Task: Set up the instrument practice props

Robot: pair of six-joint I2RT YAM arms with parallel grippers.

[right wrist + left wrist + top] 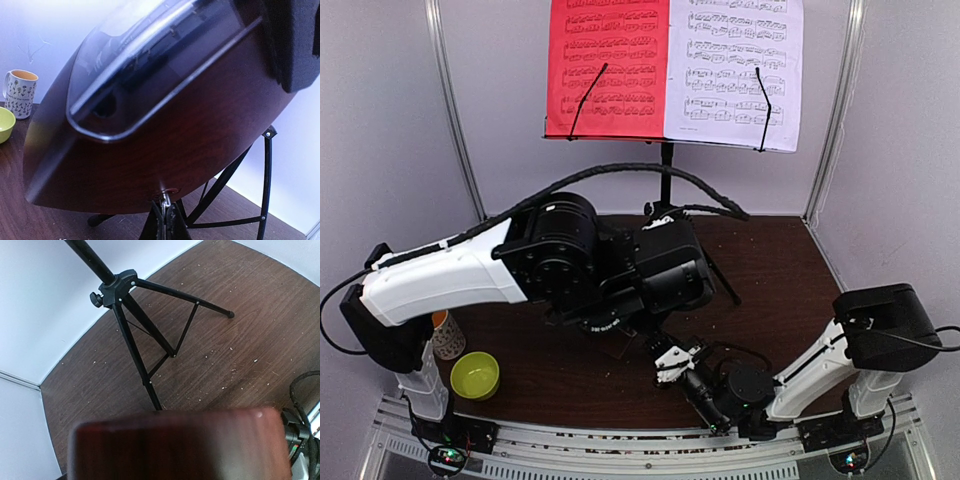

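Metronome (150, 150), gripped wide and tilted by left tool (630, 335), likely steadied so right tool (165, 212), pinched on key (165, 192), can wind.

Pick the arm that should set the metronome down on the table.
Left. Its finger clamps the metronome, which hangs tilted above the table; the right hand is shut, only its tips at a small metal fitting.

Mug (448, 338) bhd bowl (475, 375), L of stand (666, 172).
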